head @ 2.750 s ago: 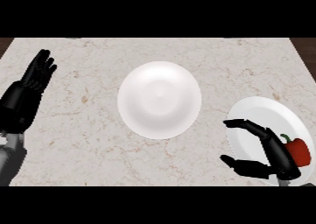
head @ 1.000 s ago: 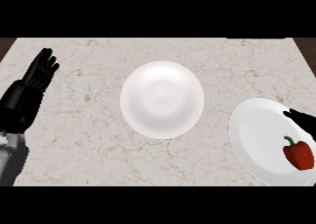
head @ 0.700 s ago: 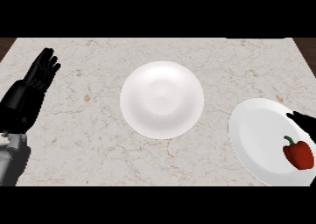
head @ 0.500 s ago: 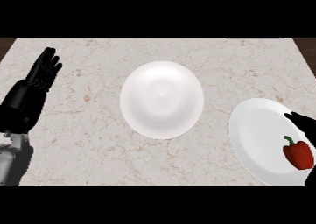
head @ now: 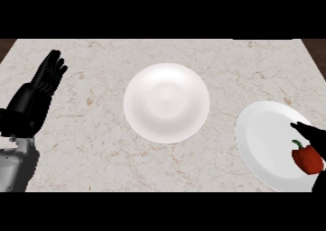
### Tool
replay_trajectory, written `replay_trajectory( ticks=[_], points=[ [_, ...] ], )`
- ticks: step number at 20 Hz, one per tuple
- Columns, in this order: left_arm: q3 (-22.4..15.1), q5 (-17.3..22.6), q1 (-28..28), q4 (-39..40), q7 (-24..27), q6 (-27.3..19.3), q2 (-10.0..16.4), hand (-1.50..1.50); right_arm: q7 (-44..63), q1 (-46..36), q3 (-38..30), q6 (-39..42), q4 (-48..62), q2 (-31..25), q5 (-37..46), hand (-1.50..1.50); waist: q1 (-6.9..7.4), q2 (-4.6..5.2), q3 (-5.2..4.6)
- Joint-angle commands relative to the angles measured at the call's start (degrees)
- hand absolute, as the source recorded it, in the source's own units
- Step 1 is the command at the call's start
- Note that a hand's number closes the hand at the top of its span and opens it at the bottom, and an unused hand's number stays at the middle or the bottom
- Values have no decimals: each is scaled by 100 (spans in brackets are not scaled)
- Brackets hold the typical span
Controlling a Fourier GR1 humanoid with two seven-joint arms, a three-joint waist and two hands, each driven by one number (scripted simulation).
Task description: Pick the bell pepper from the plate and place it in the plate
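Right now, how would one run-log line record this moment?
bell pepper: on right plate | right hand: at pepper, grasp unclear | middle plate: awaiting pepper | left hand: open, resting at left

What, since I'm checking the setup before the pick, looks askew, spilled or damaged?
Nothing stands out. The bell pepper lies whole on the right plate, beside the right robot hand at the view's edge; the middle plate sits flat on the counter, nothing spilled. The left robot hand rests open at left.

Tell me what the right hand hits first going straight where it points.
The right hand points up-left: likely only the bare white round plate under it, then marble counter; height unclear. The red bell pepper sits off that line.
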State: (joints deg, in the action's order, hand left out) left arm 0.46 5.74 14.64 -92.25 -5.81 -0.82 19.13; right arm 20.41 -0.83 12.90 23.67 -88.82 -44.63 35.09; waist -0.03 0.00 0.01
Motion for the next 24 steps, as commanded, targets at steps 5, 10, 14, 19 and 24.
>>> replay_trajectory(
  ticks=[5, 10, 14, 19, 24],
  points=[
    [243, -84, -25, -169, -104, 249, -62, 0, -143, 22, 23, -127, 617, 605, 916, -150, -5, -3, -1],
    [117, -258, 130, 165, -30, 88, -223, 0, -1083, -358, -22, -1209, 997, 644, 1227, 150, -10, 8, 3],
    [172, -223, 36, -177, -155, 152, -172, 0, -1667, -266, -228, -2123, 1463, 594, 1605, 150, 18, 0, 6],
    [496, 59, 75, -152, -301, 376, -5, 0, -1284, -545, -940, -2305, 1896, 819, 1393, 150, 33, 3, 3],
    [273, -217, 239, -41, -350, 193, -273, 0, -1390, -713, -1357, -2756, 2106, 826, 1465, 150, 9, 2, 2]
  ],
)
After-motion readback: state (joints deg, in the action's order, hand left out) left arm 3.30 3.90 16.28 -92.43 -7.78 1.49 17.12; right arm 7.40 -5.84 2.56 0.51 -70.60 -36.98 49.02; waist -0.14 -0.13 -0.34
